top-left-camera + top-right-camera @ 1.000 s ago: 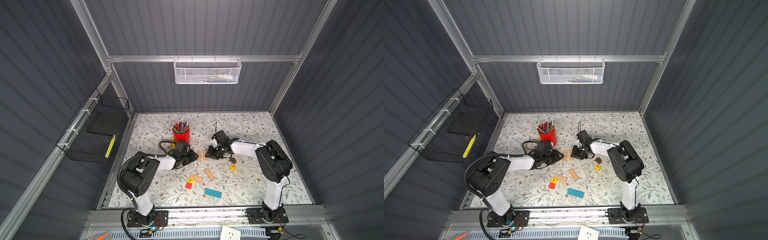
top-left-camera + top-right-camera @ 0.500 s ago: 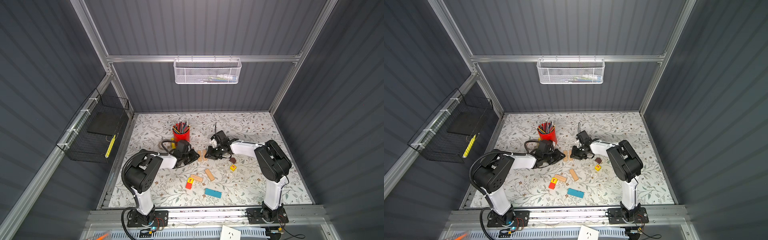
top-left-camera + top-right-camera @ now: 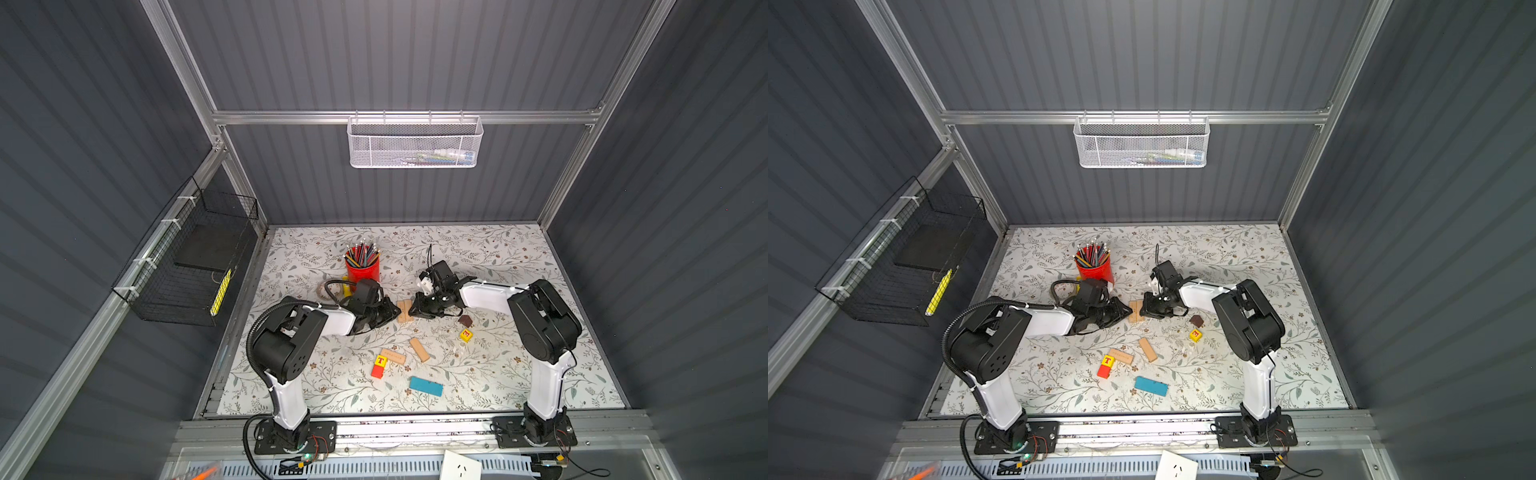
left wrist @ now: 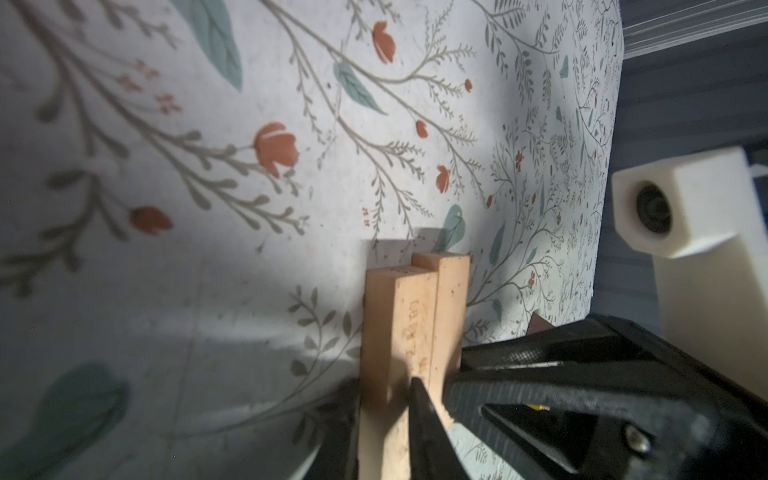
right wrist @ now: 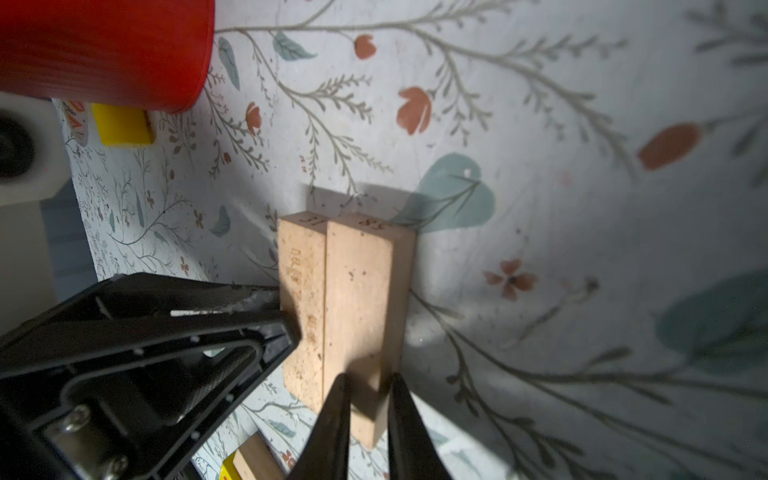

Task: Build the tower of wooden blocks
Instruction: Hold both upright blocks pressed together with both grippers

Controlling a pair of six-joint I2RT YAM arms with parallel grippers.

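Your left gripper [image 4: 382, 392] is pressed against the outer side of the left-hand plank [image 4: 397, 328], and your right gripper [image 5: 370, 378] is pressed against the outer side of the right-hand plank [image 5: 359, 286] touching beside it. Both planks lie flat on the floral mat [image 4: 208, 249]. You appear to be setting the tower's base; next, back away gently so neither shifts.

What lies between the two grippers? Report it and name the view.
Two tan planks, side by side and touching: left gripper pushes against one, right gripper the other. Both top views show it.
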